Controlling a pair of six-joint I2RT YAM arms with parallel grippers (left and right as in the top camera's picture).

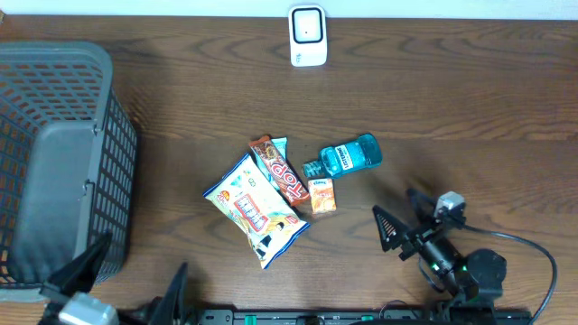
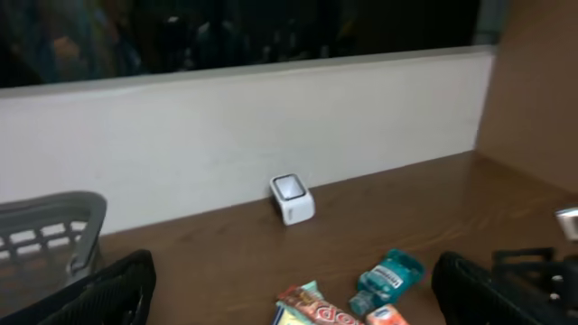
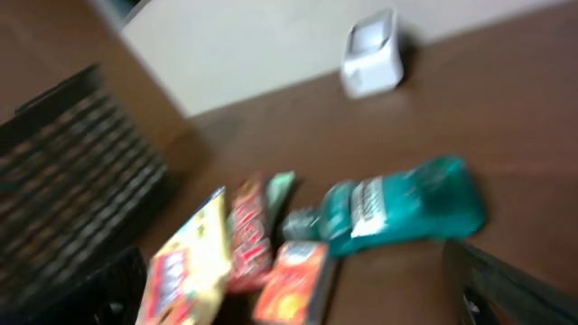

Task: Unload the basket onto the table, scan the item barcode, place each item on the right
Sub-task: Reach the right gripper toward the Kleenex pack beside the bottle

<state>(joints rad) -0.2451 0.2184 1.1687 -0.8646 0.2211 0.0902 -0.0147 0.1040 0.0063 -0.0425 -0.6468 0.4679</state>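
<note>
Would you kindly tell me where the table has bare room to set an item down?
Bare wood: between the basket and the chips bag; the band between the scanner and the items; right of the mouthwash toward the edge. Crowded: mid-table, where bag, candy bar, mouthwash and box lie packed together, the right gripper close by.

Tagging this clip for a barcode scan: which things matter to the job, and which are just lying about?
For the job: scanner; things that could be scanned: snack bag, chocolate bar, mouthwash bottle, orange box.
Lying about: basket.
</note>
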